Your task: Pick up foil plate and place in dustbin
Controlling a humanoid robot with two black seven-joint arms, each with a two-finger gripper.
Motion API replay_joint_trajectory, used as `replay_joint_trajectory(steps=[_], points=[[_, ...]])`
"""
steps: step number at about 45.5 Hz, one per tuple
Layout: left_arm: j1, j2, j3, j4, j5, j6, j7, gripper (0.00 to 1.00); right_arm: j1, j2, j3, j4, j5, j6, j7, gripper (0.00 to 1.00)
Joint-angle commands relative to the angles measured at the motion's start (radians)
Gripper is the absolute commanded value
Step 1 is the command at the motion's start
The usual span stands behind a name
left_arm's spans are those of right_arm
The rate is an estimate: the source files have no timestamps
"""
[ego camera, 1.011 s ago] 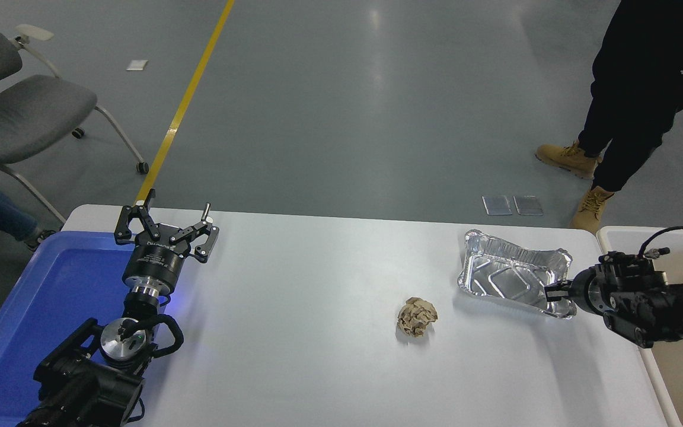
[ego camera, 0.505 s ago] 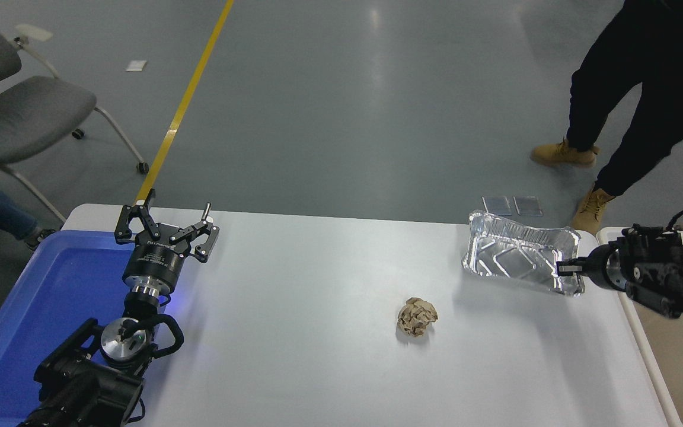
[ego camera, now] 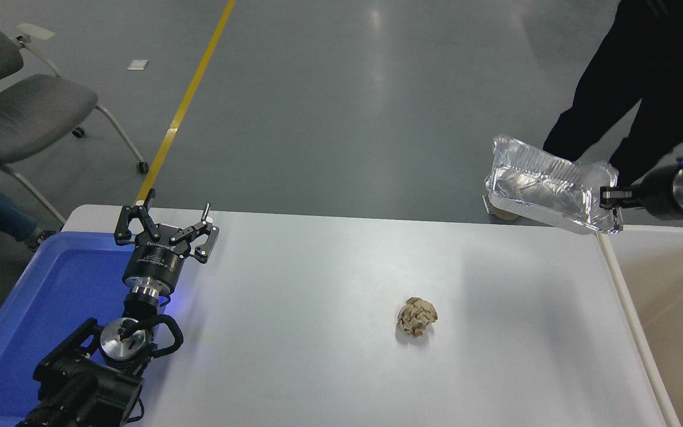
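The right gripper [ego camera: 611, 198] comes in from the right edge, raised above the table's far right corner, its fingers pinched closed on the right-hand rim of the foil plate [ego camera: 546, 190]. The foil plate hangs clear of the white table [ego camera: 318, 356], tilted on edge so its ribbed bottom faces the camera, just left of the dustbin [ego camera: 667, 296] and partly in front of a person's dark trouser legs [ego camera: 644, 89] at the far right. The dustbin stands against the table's right edge, its pale rim running along that edge and its cream interior open to view.

No print on the foil plate or the dustbin can be read. The left gripper [ego camera: 166, 228] carries small white lettering on its black body, too small to make out; it is parked at the far left, fingers spread wide and holding nothing, over the far edge of a blue tray [ego camera: 33, 308].

A crumpled brown paper ball [ego camera: 417, 316] lies alone near the table's middle, well apart from both grippers. The tabletop between it and the dustbin's rim is bare white surface. Beyond the far edge lie grey floor, a yellow floor line [ego camera: 190, 95] and a grey chair [ego camera: 21, 112] at the far left.
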State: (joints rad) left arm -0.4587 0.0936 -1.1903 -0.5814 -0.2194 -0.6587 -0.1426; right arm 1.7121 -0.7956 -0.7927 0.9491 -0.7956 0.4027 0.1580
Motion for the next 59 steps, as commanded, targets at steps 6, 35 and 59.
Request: replay_joint_trajectory(steps=[6, 35, 59], points=[[0.000, 0.000, 0.000, 0.000, 0.002, -0.001, 0.000, 0.99, 0.376, -0.117, -0.102, 0.057, -0.014, 0.246, -0.034, 0.00], [0.000, 0.000, 0.000, 0.000, 0.002, -0.001, 0.001, 0.99, 0.390, -0.411, -0.132, -0.041, 0.032, 0.263, -0.046, 0.00], [0.000, 0.000, 0.000, -0.001, 0.002, -0.001, 0.000, 0.99, -0.419, -0.242, -0.034, -0.302, 0.792, -0.269, -0.048, 0.00]])
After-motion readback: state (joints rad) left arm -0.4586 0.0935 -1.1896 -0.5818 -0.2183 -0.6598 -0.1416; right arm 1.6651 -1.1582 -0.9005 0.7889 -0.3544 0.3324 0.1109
